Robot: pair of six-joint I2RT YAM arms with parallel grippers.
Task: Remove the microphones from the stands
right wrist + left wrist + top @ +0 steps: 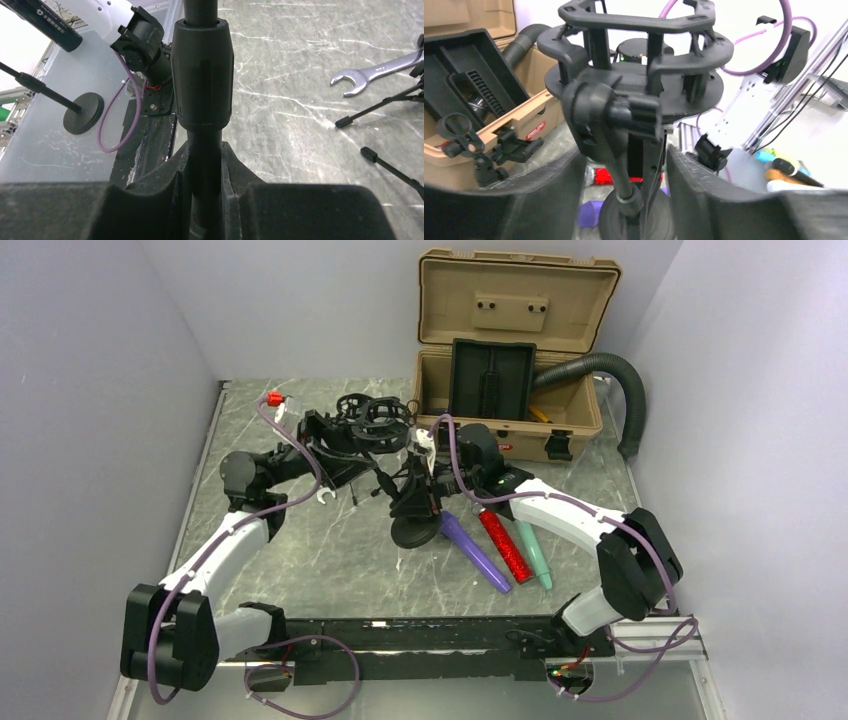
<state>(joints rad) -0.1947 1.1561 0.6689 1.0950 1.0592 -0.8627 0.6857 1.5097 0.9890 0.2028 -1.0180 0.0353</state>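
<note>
The black microphone stand has a round base (pixel 414 531) on the table and a ringed shock mount (pixel 376 423) on top. My right gripper (pixel 428 496) is shut on the stand's pole (pixel 202 90), its fingers (pixel 165 185) pressed against both sides. My left gripper (pixel 352 447) is open. Its fingers (pixel 539 200) stand on either side of the mount's joint (pixel 614 112) without touching it. I see no microphone inside the mount's cage (pixel 636 30). A purple microphone (pixel 476 551), a red glitter one (pixel 503 545) and a teal one (pixel 535 555) lie right of the base.
An open tan case (pixel 510 370) with a black tray stands at the back right, with a grey hose (pixel 622 390) beside it. A wrench (pixel 326 498) and thin black tripod legs (pixel 380 102) lie left of the stand. A small black clamp (pixel 469 145) sits by the case.
</note>
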